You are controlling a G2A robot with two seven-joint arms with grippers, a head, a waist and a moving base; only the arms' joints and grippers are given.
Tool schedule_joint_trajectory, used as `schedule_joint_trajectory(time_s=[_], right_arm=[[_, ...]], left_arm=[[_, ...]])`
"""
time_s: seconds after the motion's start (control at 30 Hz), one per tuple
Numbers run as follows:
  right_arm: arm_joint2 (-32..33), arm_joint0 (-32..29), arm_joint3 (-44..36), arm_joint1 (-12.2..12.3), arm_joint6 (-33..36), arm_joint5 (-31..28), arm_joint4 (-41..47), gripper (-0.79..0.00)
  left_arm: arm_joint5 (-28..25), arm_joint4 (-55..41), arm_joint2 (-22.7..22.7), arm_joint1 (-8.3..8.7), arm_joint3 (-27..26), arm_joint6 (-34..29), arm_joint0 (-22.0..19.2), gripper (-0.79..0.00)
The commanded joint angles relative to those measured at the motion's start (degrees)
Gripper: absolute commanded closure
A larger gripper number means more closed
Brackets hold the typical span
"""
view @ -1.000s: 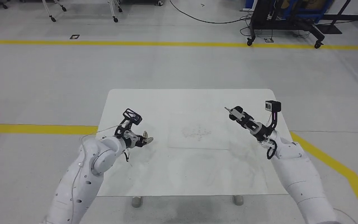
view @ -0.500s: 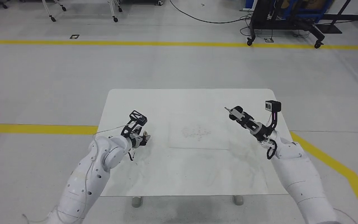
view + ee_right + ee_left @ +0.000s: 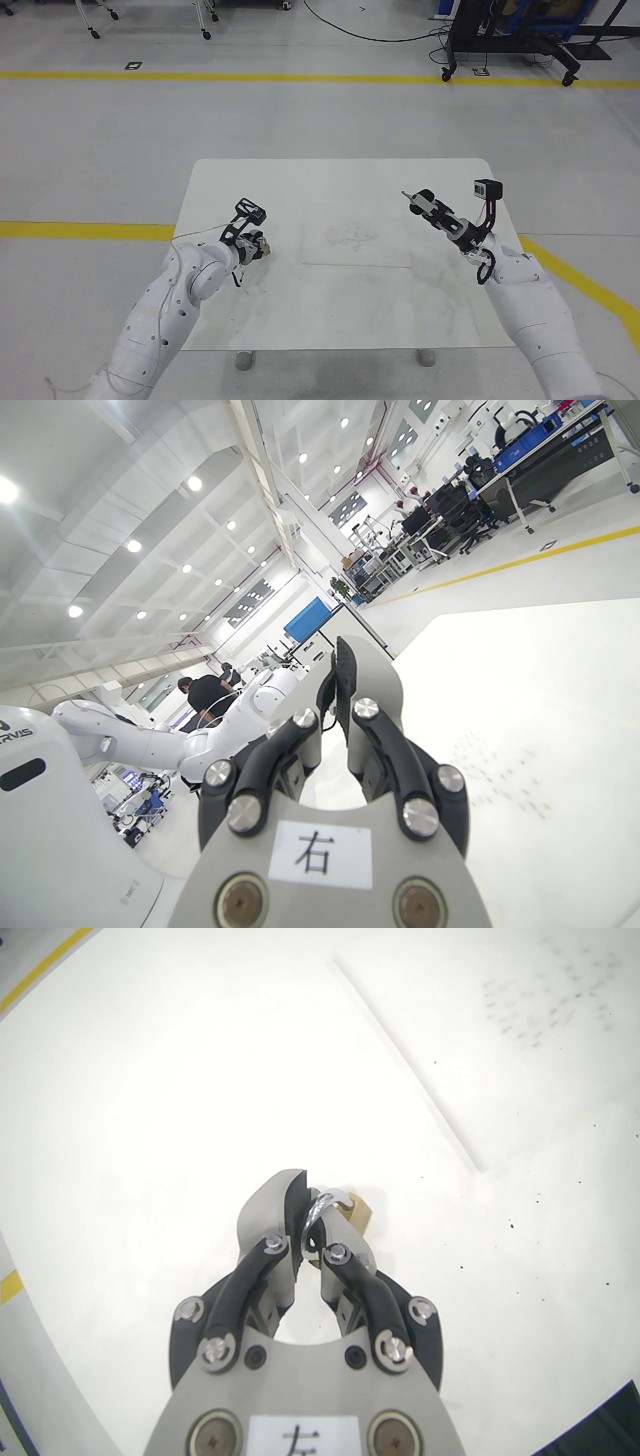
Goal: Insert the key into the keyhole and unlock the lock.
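Lock (image 3: 361,1214) was clamped in the left fingers (image 3: 265,1213), left of frame centre, over the white table (image 3: 340,300); right fingers (image 3: 380,685) pinched the key (image 3: 406,195).

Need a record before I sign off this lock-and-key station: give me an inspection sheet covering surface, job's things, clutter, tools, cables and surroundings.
Surface: white table, with a thin white mat at its middle that carries grey marks.
Job's things: brass lock with a silver shackle; key, apparently the thin tip seen in the top view, well apart from the lock.
Clutter: small dark specks on the table; otherwise nothing seen.
Tools: left tool shut on the lock; right tool shut on the key, over the table's right part.
Cables: thin cable along the left arm; black cable on the floor.
Surroundings: yellow floor lines; dark wheeled cart.
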Motion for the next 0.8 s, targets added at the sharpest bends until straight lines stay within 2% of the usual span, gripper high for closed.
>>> schedule_joint_trajectory(time_s=[0.0, 0.1, 0.2, 0.27, 0.4, 0.67, 0.73, 0.77], right_arm=[[0.00, 0.00, 0.00, 0.00, 0.00, 0.00, 0.00, 0.000], [0.00, 0.00, 0.00, 0.00, 0.00, 0.00, 0.00, 0.000], [0.00, 0.00, 0.00, 0.00, 0.00, 0.00, 0.00, 0.000], [0.00, 0.00, 0.00, 0.00, 0.00, 0.00, 0.00, 0.000], [0.00, 0.00, 0.00, 0.00, 0.00, 0.00, 0.00, 0.000], [0.00, 0.00, 0.00, 0.00, 0.00, 0.00, 0.00, 0.000], [-0.11, -0.16, -0.15, -0.04, -0.49, 0.74, -0.22, 0.000], [-0.65, -0.32, -0.46, -0.18, -1.29, 1.69, -0.50, 0.000]], left_arm=[[-0.17, -0.02, 0.04, -0.03, 0.14, 0.41, 0.00, 0.000], [-0.07, -1.92, -0.74, -0.13, 0.28, 4.07, 0.11, 0.000], [0.25, -7.09, -3.02, -0.26, -0.18, 10.62, 0.84, 0.000], [-1.79, -14.64, -5.05, -0.40, -0.21, 15.57, 1.81, 0.000], [-7.43, -26.35, -7.42, -0.65, -0.08, 21.57, 2.83, 0.000], [-7.43, -26.35, -7.42, -0.65, -0.08, 21.57, 2.83, 0.000], [-8.04, -32.60, -6.58, -1.09, 0.73, 21.16, 2.66, 0.000], [-8.78, -39.25, -5.90, -1.49, 2.29, 19.58, 1.83, 0.000]])
